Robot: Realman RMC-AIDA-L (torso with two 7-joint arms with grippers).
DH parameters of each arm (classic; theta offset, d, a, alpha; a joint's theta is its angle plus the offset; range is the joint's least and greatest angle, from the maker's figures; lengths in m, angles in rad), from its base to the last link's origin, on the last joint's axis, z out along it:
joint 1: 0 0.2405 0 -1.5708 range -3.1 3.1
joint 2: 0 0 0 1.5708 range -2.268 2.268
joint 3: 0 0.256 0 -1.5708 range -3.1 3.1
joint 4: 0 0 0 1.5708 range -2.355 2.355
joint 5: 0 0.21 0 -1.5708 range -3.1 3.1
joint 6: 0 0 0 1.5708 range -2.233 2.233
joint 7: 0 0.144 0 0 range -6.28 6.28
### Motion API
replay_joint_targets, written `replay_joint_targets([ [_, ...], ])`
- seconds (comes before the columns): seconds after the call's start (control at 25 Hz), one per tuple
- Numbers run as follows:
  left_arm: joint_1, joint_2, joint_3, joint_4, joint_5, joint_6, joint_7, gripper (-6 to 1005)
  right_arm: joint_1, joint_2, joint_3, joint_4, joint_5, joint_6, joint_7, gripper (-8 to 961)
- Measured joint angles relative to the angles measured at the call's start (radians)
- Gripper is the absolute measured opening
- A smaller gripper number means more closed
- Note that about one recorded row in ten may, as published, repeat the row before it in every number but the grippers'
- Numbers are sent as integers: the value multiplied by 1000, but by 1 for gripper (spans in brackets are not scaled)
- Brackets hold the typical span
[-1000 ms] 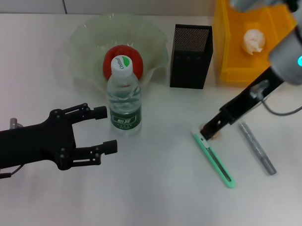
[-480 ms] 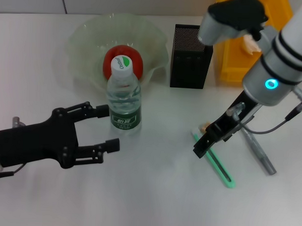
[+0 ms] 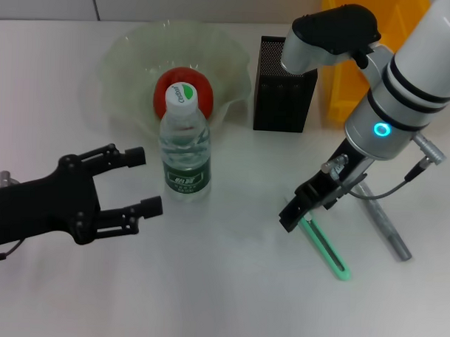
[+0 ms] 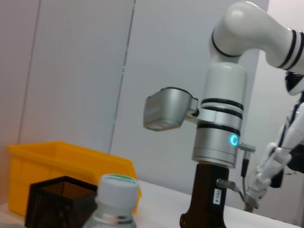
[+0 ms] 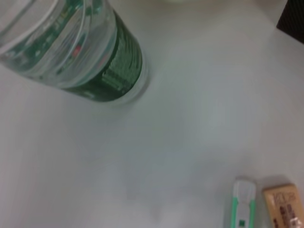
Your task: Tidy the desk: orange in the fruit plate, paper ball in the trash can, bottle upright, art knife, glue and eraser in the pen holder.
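Bare desk beside upright bottle

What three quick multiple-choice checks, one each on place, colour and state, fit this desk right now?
1. Where is the orange?
A. in the fruit plate
B. in the pen holder
C. on the bare desk

2. What colour is the art knife?
A. red
B. green
C. black

3. How is the bottle?
A. lying down
B. upright
C. held in the left gripper

Answers: 1 A, it sits inside the plate behind the bottle. 2 B, its long body is green. 3 B, it stands cap up, apart from the open left gripper.
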Motion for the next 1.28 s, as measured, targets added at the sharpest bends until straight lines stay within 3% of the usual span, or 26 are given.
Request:
replay_joint_targets([
  [0.4,12,-1,-23,0,0,2,11,846,47,1,-14,78,3,30,-14,798],
  [1.28,22,-7,-27,0,0,2,24,846,52,0,-41,127,23,85,-56,735],
])
